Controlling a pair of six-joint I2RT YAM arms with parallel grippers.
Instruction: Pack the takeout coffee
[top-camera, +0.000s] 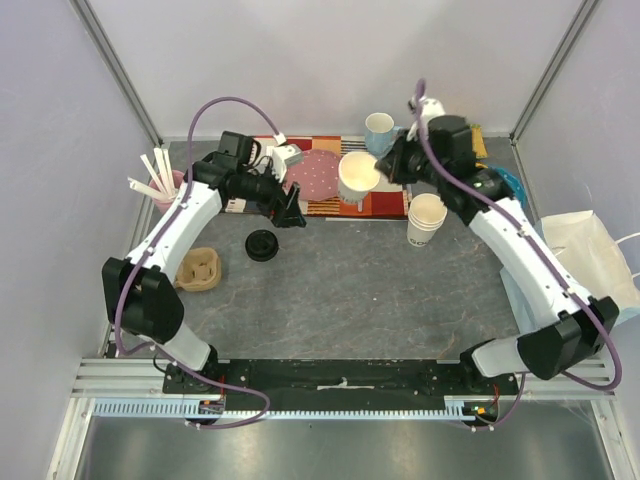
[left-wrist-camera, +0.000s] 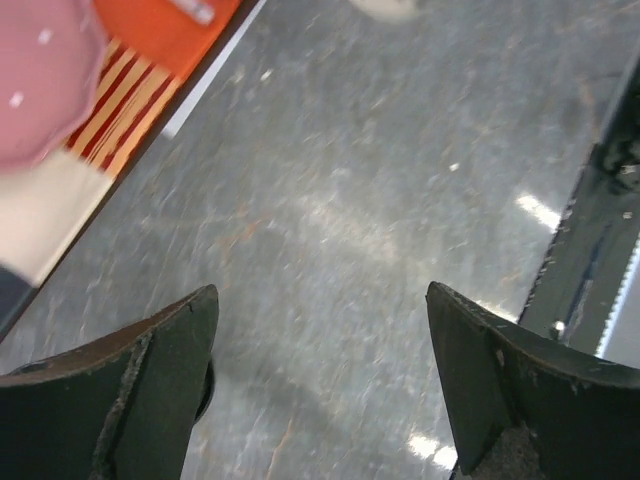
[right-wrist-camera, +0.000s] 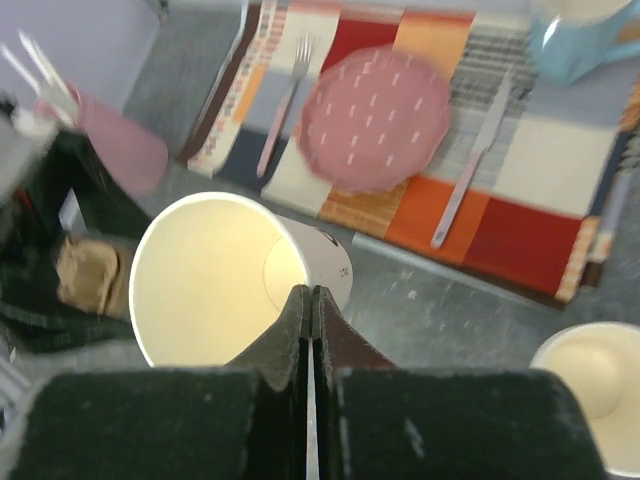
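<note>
My right gripper (top-camera: 385, 165) is shut on the rim of a cream-white paper cup (top-camera: 358, 176) and holds it tilted above the table's far middle. In the right wrist view the fingers (right-wrist-camera: 312, 292) pinch the cup's wall (right-wrist-camera: 210, 275), one inside and one outside. The cup has no lid. The round black lid (top-camera: 262, 244) lies flat on the grey table, left of centre. My left gripper (top-camera: 292, 212) is open and empty, just beyond and to the right of the lid. In the left wrist view (left-wrist-camera: 320, 330) only bare table shows between the fingers.
A striped placemat (top-camera: 385, 203) at the back holds a pink plate (top-camera: 318, 175), with a fork (right-wrist-camera: 285, 105) and knife (right-wrist-camera: 470, 170). A blue mug (top-camera: 379, 130) stands on its back right part. Stacked lidless cups (top-camera: 426, 220), a cardboard cup carrier (top-camera: 199, 268), a pink stirrer holder (top-camera: 165, 182) and a white bag (top-camera: 590, 245) surround the work area.
</note>
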